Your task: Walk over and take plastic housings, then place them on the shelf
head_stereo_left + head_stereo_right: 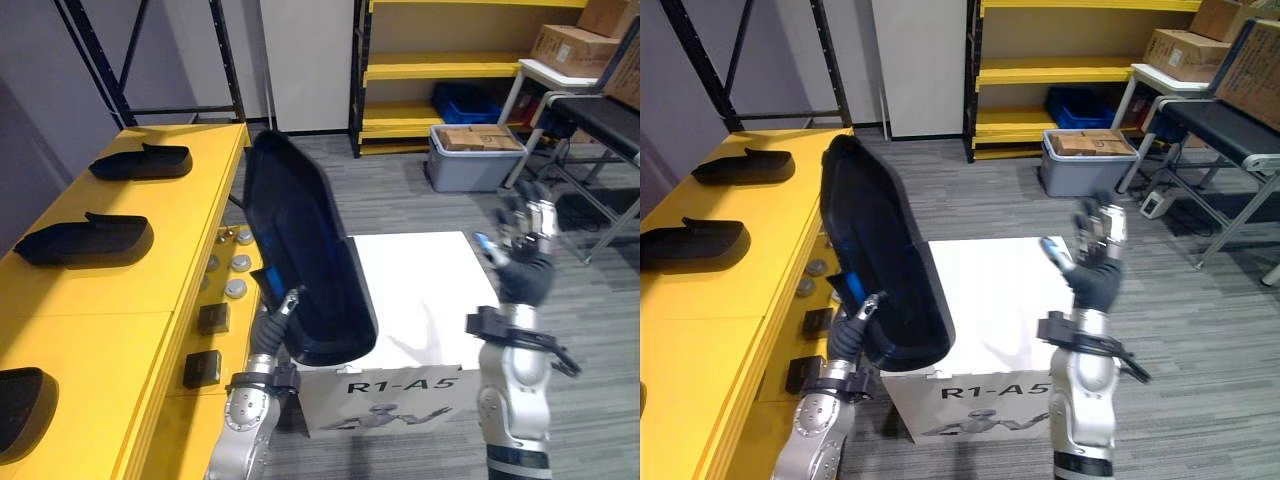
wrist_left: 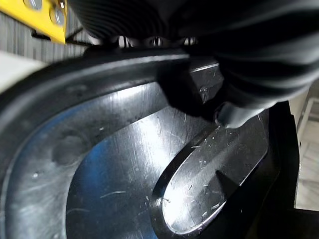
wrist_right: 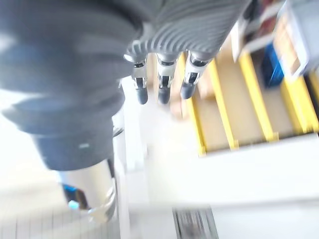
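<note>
The left hand (image 1: 287, 305) holds a large black plastic housing (image 1: 300, 260) upright at the centre of the head views, pinching its lower rim. One digit crosses the edge and the rest are hidden behind the shell. The left wrist view shows a fingertip (image 2: 234, 113) pressed on the glossy inner face. Behind the housing, toward 3 o'clock, stands a white box (image 1: 420, 290), partly covered by it. At 9 o'clock the yellow shelf (image 1: 110, 300) carries two more housings (image 1: 142, 162) (image 1: 85, 238) and a third (image 1: 22, 405) cut off at 8 o'clock. The right hand (image 1: 1095, 245) is raised at 3 o'clock, fingers (image 3: 162, 84) straight and empty.
</note>
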